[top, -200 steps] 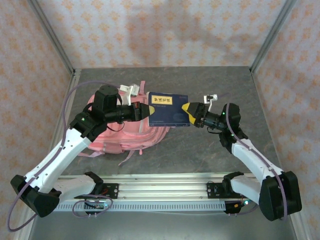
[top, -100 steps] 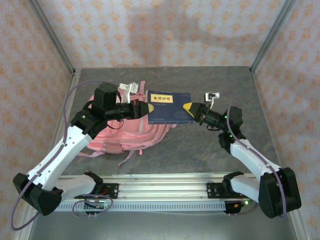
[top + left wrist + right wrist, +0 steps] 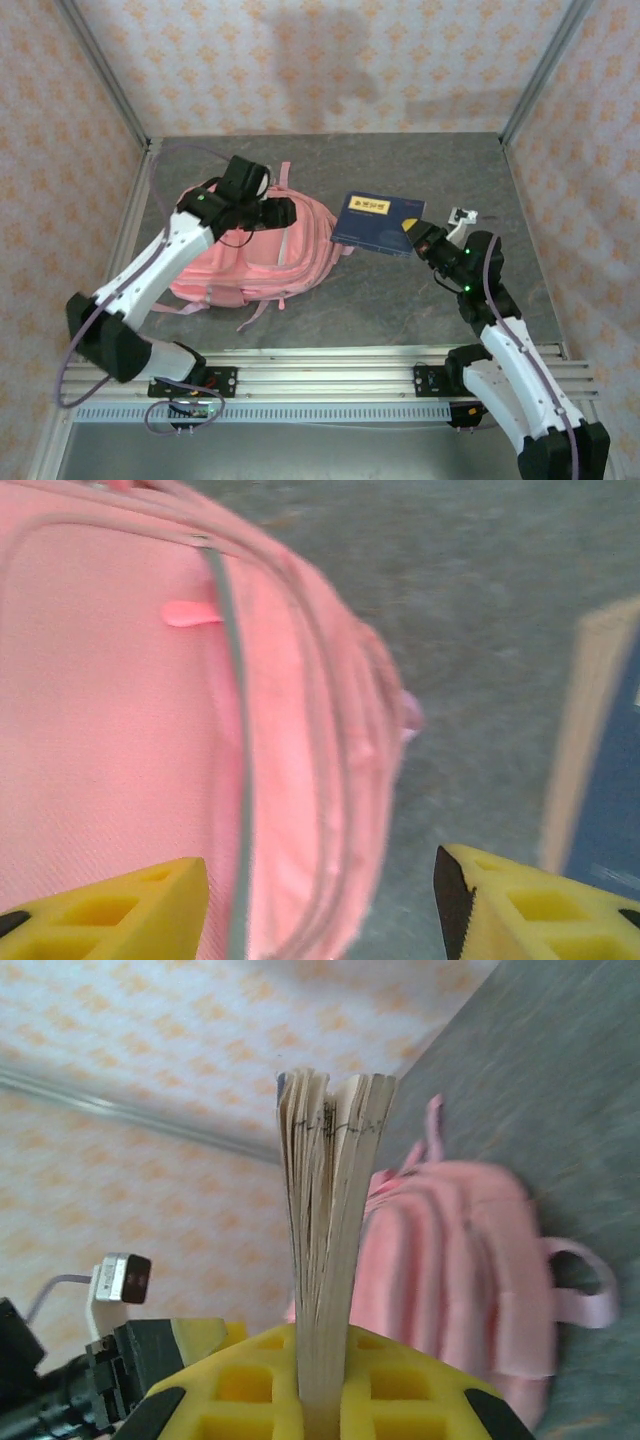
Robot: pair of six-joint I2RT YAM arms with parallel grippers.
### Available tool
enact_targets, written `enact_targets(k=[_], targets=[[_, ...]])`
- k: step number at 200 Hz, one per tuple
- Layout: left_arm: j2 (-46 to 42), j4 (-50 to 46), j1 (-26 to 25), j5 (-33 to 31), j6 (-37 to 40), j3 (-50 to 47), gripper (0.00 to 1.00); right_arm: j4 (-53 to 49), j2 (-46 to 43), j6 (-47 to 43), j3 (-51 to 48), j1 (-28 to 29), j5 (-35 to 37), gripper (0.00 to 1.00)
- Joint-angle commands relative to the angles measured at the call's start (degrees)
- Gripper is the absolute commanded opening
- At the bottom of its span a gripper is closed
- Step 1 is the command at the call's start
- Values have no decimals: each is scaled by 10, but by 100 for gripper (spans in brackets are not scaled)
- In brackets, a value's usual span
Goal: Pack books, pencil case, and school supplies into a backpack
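Now left tool (image 3: 320,912) released book (image 3: 372,222); withdrawn.

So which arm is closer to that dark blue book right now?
Right. The right fingers clamp the book by its right edge; the left fingers hang open over the pink backpack, left of the book.

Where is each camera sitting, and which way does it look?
Top external: high up behind the arms, looking down at the table; both arms show, bases nearest.
Left wrist: on the left arm, looking down past the open left gripper at the backpack.
Right wrist: on the right arm, looking along the navy book clamped in the right gripper, toward the wall.
Shared: all three views see the backpack and the navy book.
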Motion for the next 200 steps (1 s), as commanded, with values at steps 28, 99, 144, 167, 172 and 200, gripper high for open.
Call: enact_targets(k=[28, 99, 144, 167, 172, 200], targets=[[126, -44, 3, -54, 8, 76, 58, -116, -13, -74, 28, 0, 78, 0], [202, -18, 2, -8, -1, 90, 49, -118, -6, -89, 26, 0, 80, 0], [240, -13, -1, 1, -5, 88, 46, -115, 0, -88, 29, -1, 75, 0], [251, -12, -2, 13, -2, 88, 16, -116, 1, -92, 30, -1, 78, 0], [250, -13, -2, 13, -2, 90, 10, -117, 1, -92, 30, -1, 79, 0], [218, -48, -1, 8, 17, 126, 0, -127, 1, -100, 34, -1, 87, 0]])
